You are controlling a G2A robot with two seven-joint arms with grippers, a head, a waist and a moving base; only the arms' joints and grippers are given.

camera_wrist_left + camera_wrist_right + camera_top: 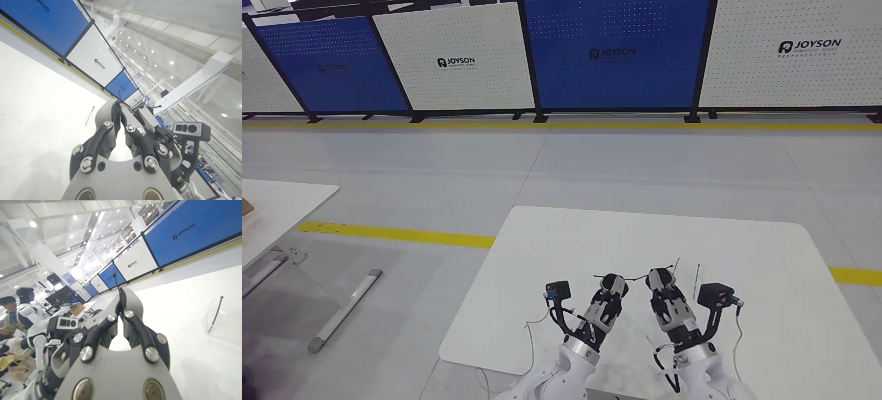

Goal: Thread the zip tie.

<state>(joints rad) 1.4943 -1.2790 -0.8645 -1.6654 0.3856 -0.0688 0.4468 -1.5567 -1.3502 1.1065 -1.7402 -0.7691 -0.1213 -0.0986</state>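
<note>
Holding the zip tie (637, 277) at lower centre, we clamp its tail (119, 94) in the left gripper (118, 104) and its head (114, 274) in the right gripper (121, 292); misaligned ends could buckle the tail

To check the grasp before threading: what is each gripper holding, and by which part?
Each pinches a zip tie: the left gripper near the thin tail end, the right gripper just below the head.

**White table, one clear box**

The white table (742, 250) bears a clear plastic box (225, 321), near the right gripper's fingers (132, 300) on their outer side. A black zip tie (217, 313) leans inside the box.
</note>
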